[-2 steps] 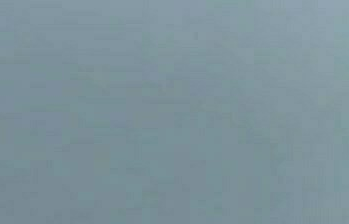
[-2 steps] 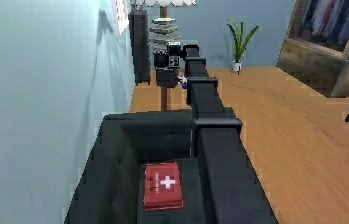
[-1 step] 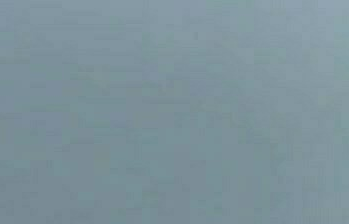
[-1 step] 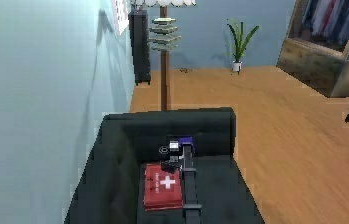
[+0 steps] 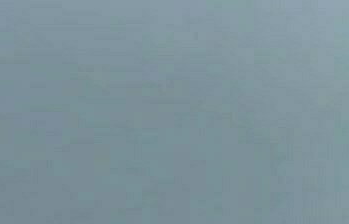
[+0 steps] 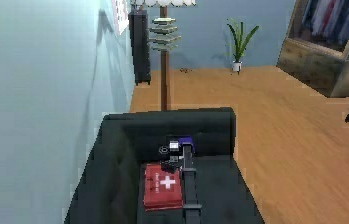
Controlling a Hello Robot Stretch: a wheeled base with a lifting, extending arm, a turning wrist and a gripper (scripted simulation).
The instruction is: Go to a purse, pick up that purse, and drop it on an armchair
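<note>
The red purse (image 6: pixel 162 188), flat with a white cross on its face, lies on the cushion of a dark seat (image 6: pixel 122 150). It is just beside my arm (image 6: pixel 193 190), on the arm side view's left of it. My pincer (image 6: pixel 166 153) sits beyond the purse's far end, near the seat's far armrest.

I judge the step in hand to be the grasp, though I cannot rule out that this seat is the armchair. To do it well, I would draw the arm in until the pincer is above the purse's middle. I would come down gently, because the cushion will give under pressure. I would take the purse across its narrow side and lift it straight up, clear of the upholstery, before the base turns. The seat's far armrest stands close behind the pincer, so I would avoid reaching any farther out.

Much is hard to read. The pincer is dark against dark upholstery, so I cannot tell how its fingers stand or whether it holds anything. My arm covers the purse's right edge, and I cannot make out a strap or handle. The seat's near end is cut off at the bottom edge. Ahead there is a plain blue-grey wall (image 5: pixel 172 110), probably very near.
</note>
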